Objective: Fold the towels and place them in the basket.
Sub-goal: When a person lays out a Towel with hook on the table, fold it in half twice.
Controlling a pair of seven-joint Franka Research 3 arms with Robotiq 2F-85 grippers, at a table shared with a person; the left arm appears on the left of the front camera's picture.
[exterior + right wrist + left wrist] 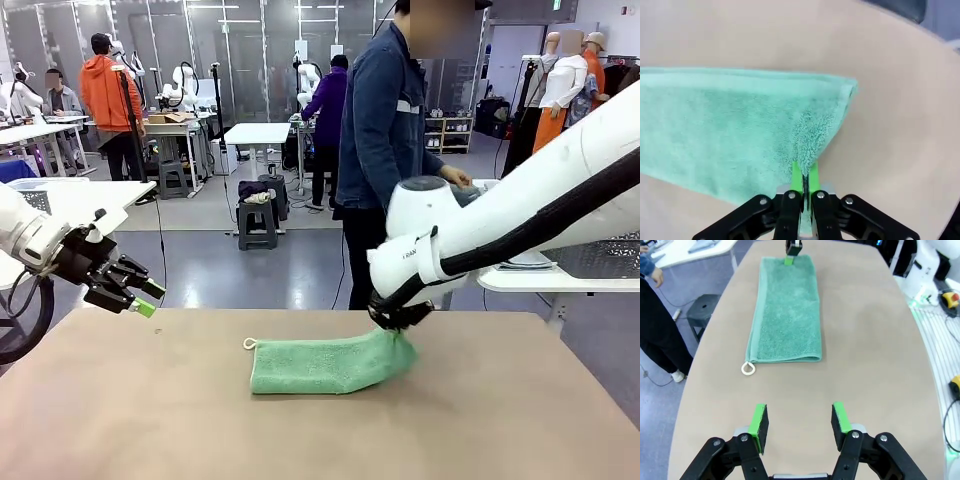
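One mint green towel [320,368] is lying folded into a long strip near the middle of the tan table [140,420]. The right gripper [400,322] is pinching the strip's right end and holding it slightly raised off the tabletop, while the rest is lying flat. The right wrist view is showing what the front view cannot: the two green pads are pressed together on a bunched ridge of terry at the towel's short edge. The left gripper [140,296] is hovering above the table's left end, well apart from the towel. The left wrist view is making plain that its jaws are spread wide with nothing between them. That view is also showing the white loop [748,368] lying on the table at the towel corner facing the left gripper. A person [385,130] is standing at the far side.
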